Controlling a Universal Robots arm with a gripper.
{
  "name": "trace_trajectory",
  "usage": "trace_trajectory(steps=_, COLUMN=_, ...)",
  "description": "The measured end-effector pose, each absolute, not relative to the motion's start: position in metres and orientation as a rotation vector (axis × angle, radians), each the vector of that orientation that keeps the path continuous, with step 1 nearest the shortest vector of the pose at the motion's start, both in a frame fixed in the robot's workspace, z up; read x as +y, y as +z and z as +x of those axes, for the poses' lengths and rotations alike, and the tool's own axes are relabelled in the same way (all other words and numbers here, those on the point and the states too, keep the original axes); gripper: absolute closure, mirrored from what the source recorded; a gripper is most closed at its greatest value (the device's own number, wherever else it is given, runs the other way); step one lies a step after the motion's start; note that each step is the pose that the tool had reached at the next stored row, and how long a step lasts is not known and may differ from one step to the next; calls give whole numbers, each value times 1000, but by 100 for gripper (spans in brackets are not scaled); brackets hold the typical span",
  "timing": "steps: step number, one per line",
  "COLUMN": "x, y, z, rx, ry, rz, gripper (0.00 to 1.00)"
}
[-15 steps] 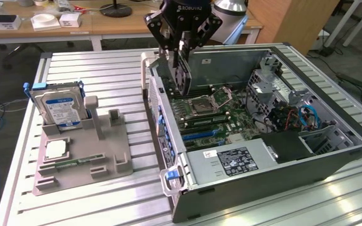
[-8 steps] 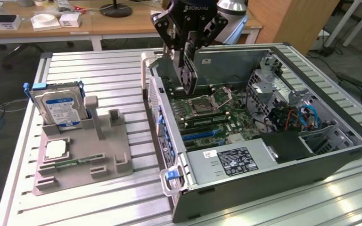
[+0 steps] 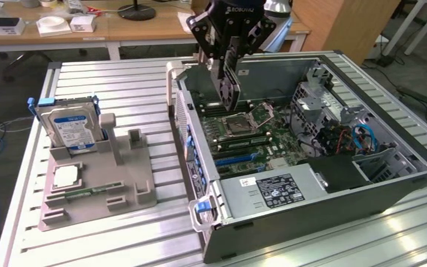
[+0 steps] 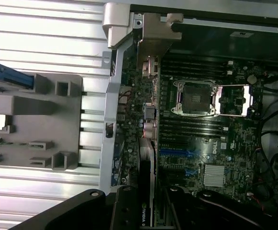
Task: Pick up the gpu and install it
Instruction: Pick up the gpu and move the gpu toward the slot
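The gpu hangs on edge, its long side pointing down, over the left part of the open computer case. My gripper is shut on its upper part, one black finger on each face. The card's lower end hovers well above the motherboard, close to the case's rear wall. In the wrist view the gpu appears as a thin dark edge running out from my gripper, above the board's blue slots and beside the case's rear wall.
A grey holder left of the case carries a silver hard drive, a processor chip and a green memory stick. Inside the case are the open processor socket, a power supply and cables.
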State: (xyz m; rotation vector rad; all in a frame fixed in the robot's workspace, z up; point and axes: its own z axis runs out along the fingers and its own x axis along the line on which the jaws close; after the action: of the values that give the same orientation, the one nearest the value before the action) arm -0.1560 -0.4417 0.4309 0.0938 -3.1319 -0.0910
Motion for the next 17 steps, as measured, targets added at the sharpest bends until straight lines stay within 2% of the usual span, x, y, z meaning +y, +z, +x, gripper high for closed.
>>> trace_trajectory(steps=17, x=-442, y=431, z=-132, rx=-3133, ry=-92, rz=75, gripper=74)
